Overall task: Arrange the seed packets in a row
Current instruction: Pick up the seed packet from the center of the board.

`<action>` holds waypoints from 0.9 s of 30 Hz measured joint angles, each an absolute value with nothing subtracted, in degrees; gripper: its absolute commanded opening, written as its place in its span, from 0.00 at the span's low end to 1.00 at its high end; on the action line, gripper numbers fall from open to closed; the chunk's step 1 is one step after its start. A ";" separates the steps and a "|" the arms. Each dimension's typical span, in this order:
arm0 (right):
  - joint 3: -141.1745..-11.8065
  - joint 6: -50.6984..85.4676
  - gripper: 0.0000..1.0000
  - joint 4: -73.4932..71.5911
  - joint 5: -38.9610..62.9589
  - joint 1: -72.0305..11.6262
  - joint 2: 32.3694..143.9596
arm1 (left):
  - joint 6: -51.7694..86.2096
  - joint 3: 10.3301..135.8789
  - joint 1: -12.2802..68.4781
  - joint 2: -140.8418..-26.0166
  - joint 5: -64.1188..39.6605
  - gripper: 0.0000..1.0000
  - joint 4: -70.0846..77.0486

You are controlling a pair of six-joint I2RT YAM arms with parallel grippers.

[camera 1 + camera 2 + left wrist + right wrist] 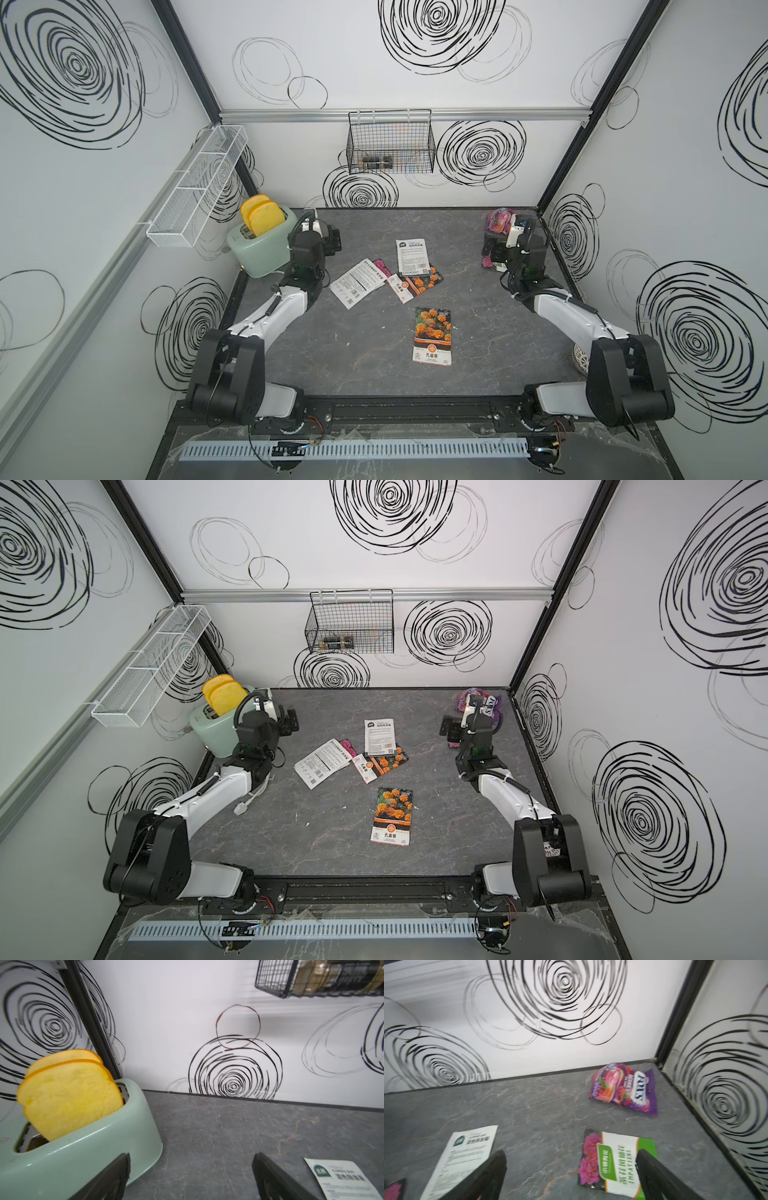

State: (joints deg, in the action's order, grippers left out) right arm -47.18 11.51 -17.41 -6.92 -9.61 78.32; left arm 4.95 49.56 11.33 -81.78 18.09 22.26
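Observation:
Several seed packets lie mid-table in both top views. An orange marigold packet (433, 336) lies alone nearest the front. Behind it, a white-backed packet (412, 256) overlaps a second marigold packet (417, 283). A tilted white-backed one (357, 283) covers a pink packet (381, 266). A pink-on-green packet (616, 1162) lies at the right, below my open right gripper (572, 1153), with one finger over its green edge. My left gripper (191, 1156) hangs open and empty over bare table beside the toaster, with a white packet corner (340, 1178) to its side.
A mint toaster (259, 249) with two yellow toast slices stands at the back left. A purple candy bag (625, 1088) lies in the back right corner. A black wire basket (390, 143) and a white mesh shelf (199, 187) hang on the walls.

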 measured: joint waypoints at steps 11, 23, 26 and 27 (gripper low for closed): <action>-54.48 19.97 0.94 -6.20 13.91 -22.76 86.65 | 7.60 53.23 22.79 -90.24 11.73 0.99 -0.80; -53.43 25.76 0.91 -4.10 25.63 -25.21 88.03 | 10.39 55.72 22.09 -94.43 4.56 0.99 -7.05; -53.43 26.87 0.90 -4.54 27.35 -27.57 89.71 | 10.76 58.00 19.70 -98.10 3.84 0.98 -8.56; -53.43 27.27 0.89 -4.73 27.97 -28.40 90.65 | 10.81 58.74 18.81 -99.26 3.81 0.98 -9.23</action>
State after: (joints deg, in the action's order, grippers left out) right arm -53.43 27.27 -4.73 27.97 -28.40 90.65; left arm 10.81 58.74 18.81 -99.26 3.81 -9.23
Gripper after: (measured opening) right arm 0.905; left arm 0.985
